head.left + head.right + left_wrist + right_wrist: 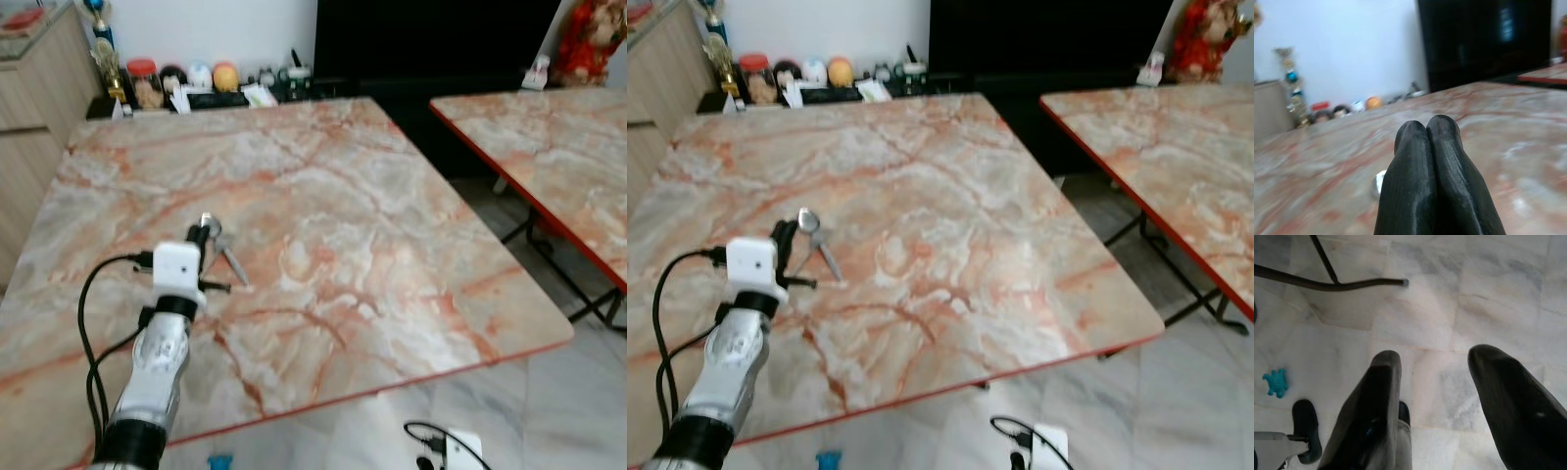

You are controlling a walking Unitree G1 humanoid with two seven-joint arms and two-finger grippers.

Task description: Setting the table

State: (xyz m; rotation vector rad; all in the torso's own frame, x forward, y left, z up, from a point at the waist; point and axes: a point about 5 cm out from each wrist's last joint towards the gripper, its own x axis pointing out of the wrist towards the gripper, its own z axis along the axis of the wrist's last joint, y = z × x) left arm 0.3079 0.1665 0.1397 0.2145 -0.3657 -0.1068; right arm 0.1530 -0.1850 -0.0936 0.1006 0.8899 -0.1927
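Note:
A marble-patterned table [343,186] with a red edge stands before me. On its near left part lies a silver spoon [231,260], bowl away from me and handle slanting toward me and to the right. My left gripper [200,235] is raised over the table with its tips well higher than the spoon. Its black fingers [1415,161] are pressed together, and a bit of the silver spoon [1379,182] peeks out beside them; nothing shows between them. My right gripper [1435,367] hangs open over the tiled floor.
A second marble table [558,147] stands to the right across a narrow gap. Jars and small figures [196,80] line the wall beyond the table, beside a black screen [431,39]. A wooden cabinet [29,98] stands at the left. A blue toy [1276,383] lies on the floor.

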